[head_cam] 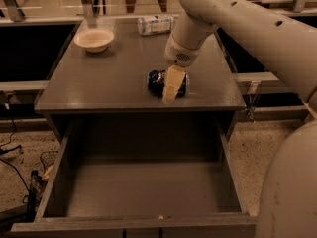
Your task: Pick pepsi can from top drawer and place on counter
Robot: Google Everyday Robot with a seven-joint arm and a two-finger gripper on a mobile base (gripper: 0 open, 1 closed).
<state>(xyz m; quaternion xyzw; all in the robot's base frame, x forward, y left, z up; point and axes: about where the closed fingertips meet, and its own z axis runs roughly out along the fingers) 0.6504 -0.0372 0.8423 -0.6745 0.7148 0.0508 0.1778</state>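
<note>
The pepsi can [155,81] lies on its side on the counter [109,78], toward 5 o'clock and near the front edge. The gripper [171,86] is over it, and the can is released. Any retreat should be a straight lift, because the can may roll. A white bowl [94,37] sits at 11 o'clock and a bottle [156,24] at 12. The top drawer [148,187] stands open below.

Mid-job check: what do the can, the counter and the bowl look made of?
The can, on the counter at the pincer, looks like thin metal: glossy blue, glints. The counter looks matte grey laminate, speckled, though uncertain. The bowl is pale and dull, paper or plastic.
</note>
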